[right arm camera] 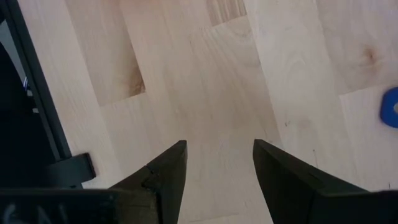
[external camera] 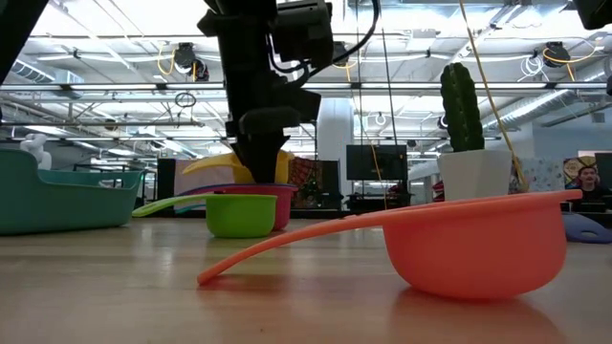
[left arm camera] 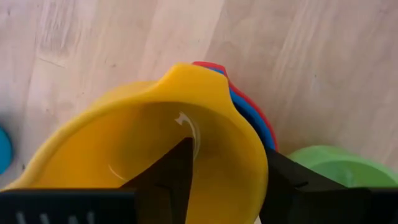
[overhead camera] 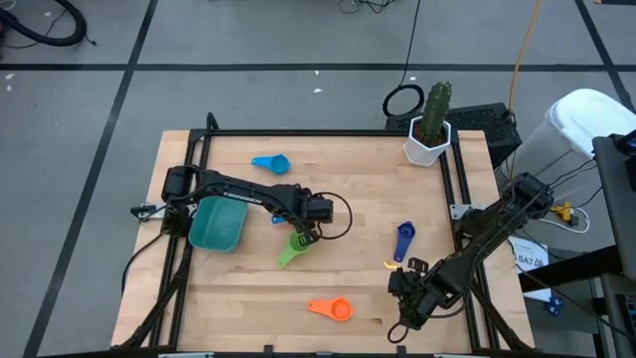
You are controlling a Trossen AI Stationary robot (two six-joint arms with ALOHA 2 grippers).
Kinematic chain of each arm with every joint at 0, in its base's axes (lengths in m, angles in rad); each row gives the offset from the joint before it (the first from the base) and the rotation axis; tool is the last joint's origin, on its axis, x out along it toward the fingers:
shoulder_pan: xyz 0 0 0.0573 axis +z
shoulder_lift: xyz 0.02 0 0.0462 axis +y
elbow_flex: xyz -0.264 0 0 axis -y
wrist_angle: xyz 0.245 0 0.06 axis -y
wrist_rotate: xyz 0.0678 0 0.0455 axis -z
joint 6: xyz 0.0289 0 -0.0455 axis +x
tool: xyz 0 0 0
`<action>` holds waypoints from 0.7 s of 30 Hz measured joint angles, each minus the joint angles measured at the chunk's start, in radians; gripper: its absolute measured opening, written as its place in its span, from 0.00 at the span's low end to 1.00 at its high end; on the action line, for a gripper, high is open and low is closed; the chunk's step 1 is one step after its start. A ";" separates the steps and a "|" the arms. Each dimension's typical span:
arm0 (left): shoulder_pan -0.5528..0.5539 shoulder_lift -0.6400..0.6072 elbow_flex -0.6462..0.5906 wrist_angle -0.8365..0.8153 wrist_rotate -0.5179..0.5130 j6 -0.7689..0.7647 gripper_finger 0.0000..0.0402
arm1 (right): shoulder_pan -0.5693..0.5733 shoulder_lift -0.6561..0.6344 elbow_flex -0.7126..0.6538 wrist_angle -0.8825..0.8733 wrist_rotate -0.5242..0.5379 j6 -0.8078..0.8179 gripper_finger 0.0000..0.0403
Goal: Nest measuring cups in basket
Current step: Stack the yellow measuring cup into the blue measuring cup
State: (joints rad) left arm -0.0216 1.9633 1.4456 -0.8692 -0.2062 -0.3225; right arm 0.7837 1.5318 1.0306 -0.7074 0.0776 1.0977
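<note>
My left gripper point(overhead camera: 301, 231) stands at the table's middle, part open around the yellow cup's wall. Under that cup show the rims of a red cup point(left arm camera: 208, 65) and a blue cup point(left arm camera: 249, 112), nested; the red one point(external camera: 277, 203) stands on the table. The green cup point(overhead camera: 291, 251) lies beside them on the near side. The teal basket point(overhead camera: 217, 225) sits to the left. The light blue cup point(overhead camera: 271, 163), dark blue cup point(overhead camera: 402, 239) and orange cup point(overhead camera: 333, 309) lie apart on the wood. My right gripper point(overhead camera: 405, 288) hovers open at the near right. My left gripper straddles the yellow cup's side wall point(left arm camera: 245, 143) without gripping it, one finger point(left arm camera: 174, 177) inside the bowl and the other point(left arm camera: 292, 183) outside. The fingers come from above, pointing down. The cup sits tilted over the red and blue cups; whether it rests in them, I cannot tell.
A white pot with a cactus point(overhead camera: 427, 134) stands at the far right corner. Black rails point(overhead camera: 328, 132) edge the table. Bare wood point(right arm camera: 205, 74) lies under my right gripper. The orange cup point(external camera: 469, 253) lies near the near edge.
</note>
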 joint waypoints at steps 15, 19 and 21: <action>0.000 -0.018 0.002 -0.018 0.081 -0.027 0.36 | 0.000 0.000 0.000 -0.001 0.003 -0.018 0.44; -0.001 -0.018 0.002 -0.019 0.099 -0.025 0.36 | 0.000 0.000 0.000 -0.001 0.005 -0.023 0.44; -0.001 -0.018 0.002 -0.019 0.103 -0.023 0.36 | 0.000 0.000 0.000 -0.001 0.009 -0.032 0.44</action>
State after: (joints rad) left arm -0.0227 1.9453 1.4471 -0.8884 -0.1036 -0.3454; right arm 0.7837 1.5318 1.0306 -0.7086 0.0863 1.0655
